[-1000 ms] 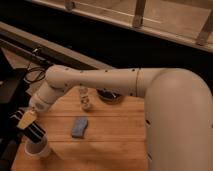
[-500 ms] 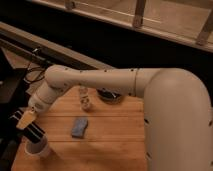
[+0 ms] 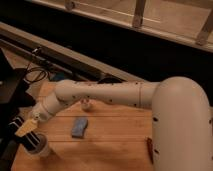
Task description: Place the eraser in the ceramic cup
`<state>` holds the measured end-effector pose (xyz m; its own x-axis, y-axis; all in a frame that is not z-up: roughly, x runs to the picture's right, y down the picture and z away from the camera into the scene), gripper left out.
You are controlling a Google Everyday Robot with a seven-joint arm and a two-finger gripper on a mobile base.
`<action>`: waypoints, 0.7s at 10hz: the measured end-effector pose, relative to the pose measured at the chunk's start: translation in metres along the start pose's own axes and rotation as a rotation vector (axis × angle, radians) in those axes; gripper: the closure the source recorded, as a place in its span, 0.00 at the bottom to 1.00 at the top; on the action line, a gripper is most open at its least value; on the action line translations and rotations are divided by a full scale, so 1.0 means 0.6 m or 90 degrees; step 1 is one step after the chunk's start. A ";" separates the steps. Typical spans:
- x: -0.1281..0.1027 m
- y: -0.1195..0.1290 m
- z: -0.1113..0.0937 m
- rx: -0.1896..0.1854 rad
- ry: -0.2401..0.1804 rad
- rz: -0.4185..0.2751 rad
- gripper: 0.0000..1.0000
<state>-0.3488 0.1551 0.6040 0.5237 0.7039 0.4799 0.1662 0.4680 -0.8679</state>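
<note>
My gripper [image 3: 25, 127] is at the left edge of the wooden table [image 3: 105, 145], at the end of the white arm. It is shut on the eraser [image 3: 31, 139], a black striped block with a tan-yellow face near my fingers. The eraser hangs tilted, with its lower end inside the rim of the white ceramic cup [image 3: 44, 149], which stands at the table's front left corner. Part of the cup is hidden behind the eraser.
A flat blue-grey block [image 3: 79, 127] lies mid-table. A small white jar [image 3: 87, 104] stands behind it, partly hidden by the arm. A slim reddish-brown object [image 3: 150, 149] lies at the right. A black bowl [image 3: 107, 80] sits at the back. Cables lie off the table's left side.
The gripper with the eraser has sunk slightly, bringing the eraser's lower end down into the cup. Nothing else has moved.
</note>
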 end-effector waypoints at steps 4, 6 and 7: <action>-0.005 -0.003 0.010 0.006 0.005 -0.052 0.98; -0.006 -0.013 0.009 0.014 0.022 -0.069 0.81; -0.006 -0.020 0.003 0.023 0.031 -0.077 0.69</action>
<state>-0.3538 0.1481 0.6128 0.5419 0.6147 0.5732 0.2012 0.5673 -0.7986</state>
